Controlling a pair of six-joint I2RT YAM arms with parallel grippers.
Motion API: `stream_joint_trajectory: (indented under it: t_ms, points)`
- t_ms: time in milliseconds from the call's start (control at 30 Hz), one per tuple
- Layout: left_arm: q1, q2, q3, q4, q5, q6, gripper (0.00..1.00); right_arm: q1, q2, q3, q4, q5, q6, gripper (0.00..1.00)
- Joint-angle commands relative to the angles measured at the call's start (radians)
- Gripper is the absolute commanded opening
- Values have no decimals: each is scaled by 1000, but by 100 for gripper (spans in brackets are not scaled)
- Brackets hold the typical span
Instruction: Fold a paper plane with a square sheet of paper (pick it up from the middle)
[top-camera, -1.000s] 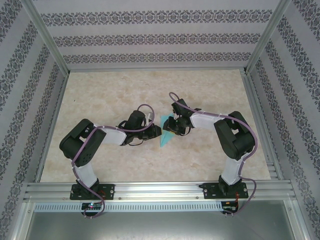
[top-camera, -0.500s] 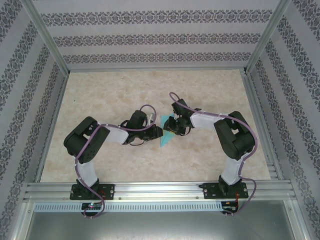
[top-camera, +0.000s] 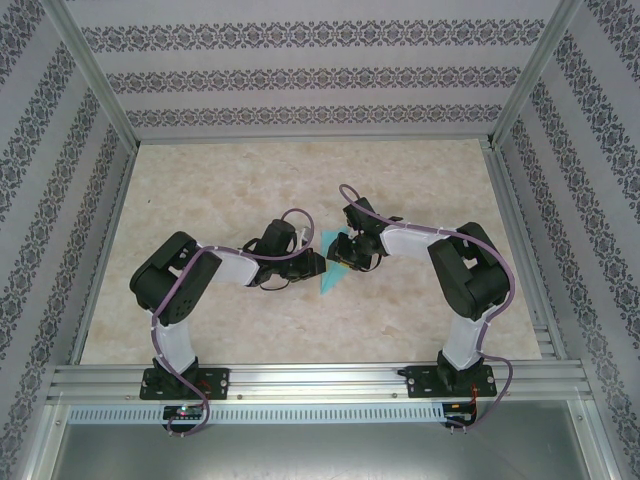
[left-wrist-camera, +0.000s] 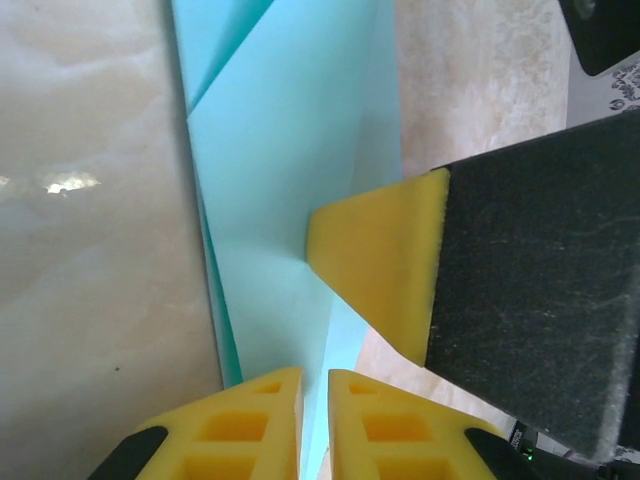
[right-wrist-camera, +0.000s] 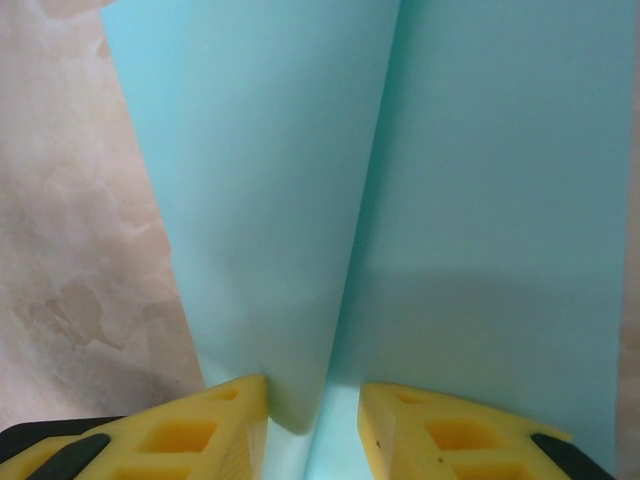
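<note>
Top external view: the left claw (top-camera: 320, 263) and right claw (top-camera: 346, 256) meet over the turquoise paper plane (top-camera: 329, 279) on the marbled tabletop (top-camera: 420, 180). The left claw's fingers stand all but closed, the plane's edge running into the slit between them; whether they pinch it cannot be told. The right claw is open, astride a raised fold, one yellow fingertip (left-wrist-camera: 375, 265) touching the paper just ahead of the left claw.

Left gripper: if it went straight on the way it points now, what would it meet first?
The paper plane, right at its tips. Beyond that, probably the finger of the right gripper resting on the paper, though depth is unclear.
</note>
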Motion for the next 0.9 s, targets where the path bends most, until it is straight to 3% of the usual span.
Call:
stream_joint_trajectory:
  t_ms: [0, 867]
  points:
    - [3, 27, 26, -47, -18, 34, 15, 14, 114, -71, -117, 129, 11, 33]
    - [4, -33, 24, -86, -31, 53, 14, 23, 155, -48, -132, 124, -15, 36]
